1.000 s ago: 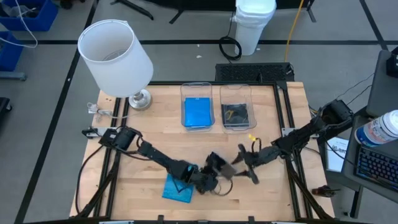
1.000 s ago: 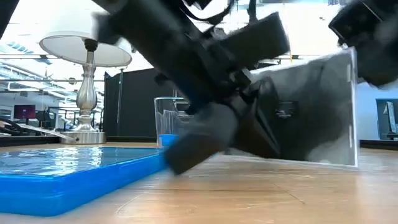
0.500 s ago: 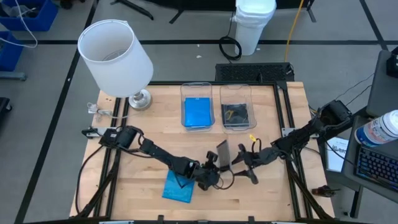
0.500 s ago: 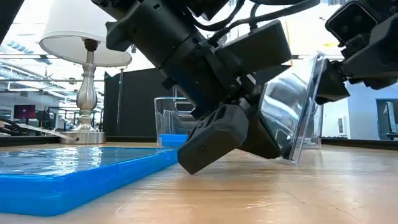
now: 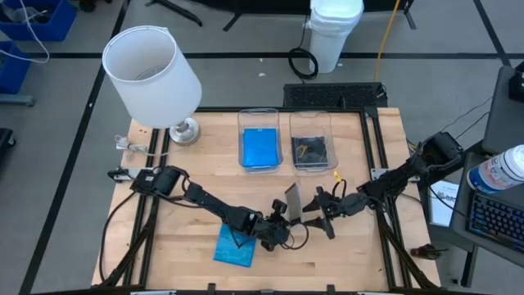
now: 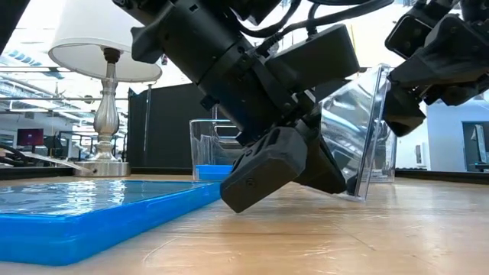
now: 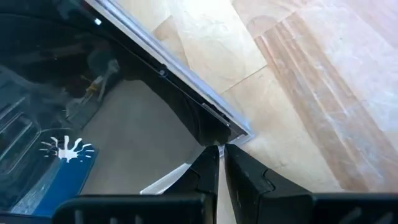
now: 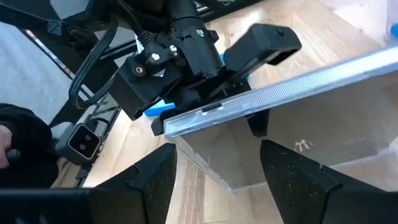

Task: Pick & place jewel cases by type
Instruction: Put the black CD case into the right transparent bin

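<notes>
A grey/clear jewel case (image 5: 291,200) stands steeply on edge at mid-table, its lower edge (image 6: 353,195) on or just above the wood. My left gripper (image 5: 277,228) reaches in from the table's left and is shut on the case. My right gripper (image 8: 217,163) is open just right of it, both fingertips facing the case's right side. I cannot tell if they touch it. A bright blue case (image 5: 234,247) lies flat near the table's near edge, beside the left arm. My left gripper pinches the grey/clear case between its two fingers at a lower corner (image 7: 219,133). The fingers (image 6: 267,172) slant down from the table's left. The case stands tilted, nearly upright, above the fingertips.
Two clear bins stand at the far side. The left bin (image 5: 260,123) holds a blue case and the right bin (image 5: 311,123) a dark one. A white-shaded lamp (image 5: 152,70) stands at the far left corner. Bare wood lies between the bins and the grippers.
My left gripper has turned, swinging the grey/clear case from showing its broad face to the near edge to standing steeply, nearly edge-on. My right gripper has shifted slightly toward the case's upper edge.
</notes>
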`<state>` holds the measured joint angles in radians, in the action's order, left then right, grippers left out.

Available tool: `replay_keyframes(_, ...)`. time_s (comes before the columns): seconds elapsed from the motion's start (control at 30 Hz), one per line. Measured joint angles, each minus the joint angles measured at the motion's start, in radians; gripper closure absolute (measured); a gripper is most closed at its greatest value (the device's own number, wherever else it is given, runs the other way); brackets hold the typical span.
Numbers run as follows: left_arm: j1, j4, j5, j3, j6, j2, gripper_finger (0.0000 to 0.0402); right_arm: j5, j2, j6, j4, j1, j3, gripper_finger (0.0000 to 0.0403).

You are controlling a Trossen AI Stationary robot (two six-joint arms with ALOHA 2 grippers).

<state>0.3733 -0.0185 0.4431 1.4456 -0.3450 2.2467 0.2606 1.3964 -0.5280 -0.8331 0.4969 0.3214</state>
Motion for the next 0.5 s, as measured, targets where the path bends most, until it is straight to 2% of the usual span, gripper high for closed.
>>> replay_keyframes(0.5,-0.017,-0.099,0.003,0.0,0.001,-0.001,0.0366,-0.002,0.0,-0.036,0.007,0.025,0.0,0.0181)
